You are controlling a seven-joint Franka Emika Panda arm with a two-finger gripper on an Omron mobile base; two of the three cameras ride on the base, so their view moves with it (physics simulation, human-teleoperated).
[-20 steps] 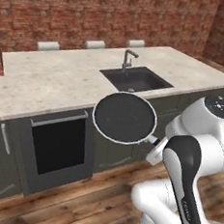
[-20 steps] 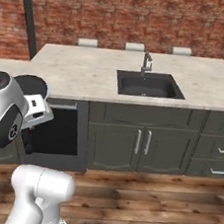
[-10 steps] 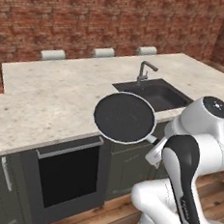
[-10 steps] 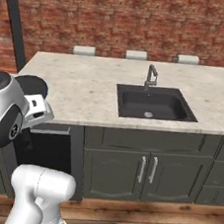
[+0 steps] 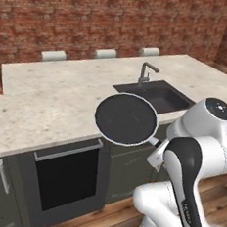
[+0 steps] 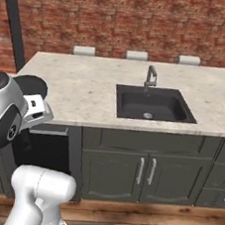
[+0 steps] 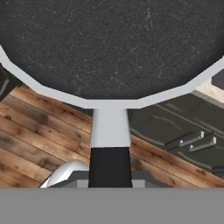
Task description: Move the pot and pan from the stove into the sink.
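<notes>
Brick-walled kitchen, speckled surface point(image 5: 48, 99) | my pincer point(image 7: 110, 186) grips pan point(image 5: 126, 119) by its handle, held just before sink point(image 5: 159, 96) | risk: pan tilts, rim clips counter edge.

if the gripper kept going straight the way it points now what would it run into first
Nothing beyond the pan it is shut on: the gripper points along the handle into it. Carried along, the pan looks likely to pass over the stone counter first, left of the sink, though depth is unclear.
</notes>
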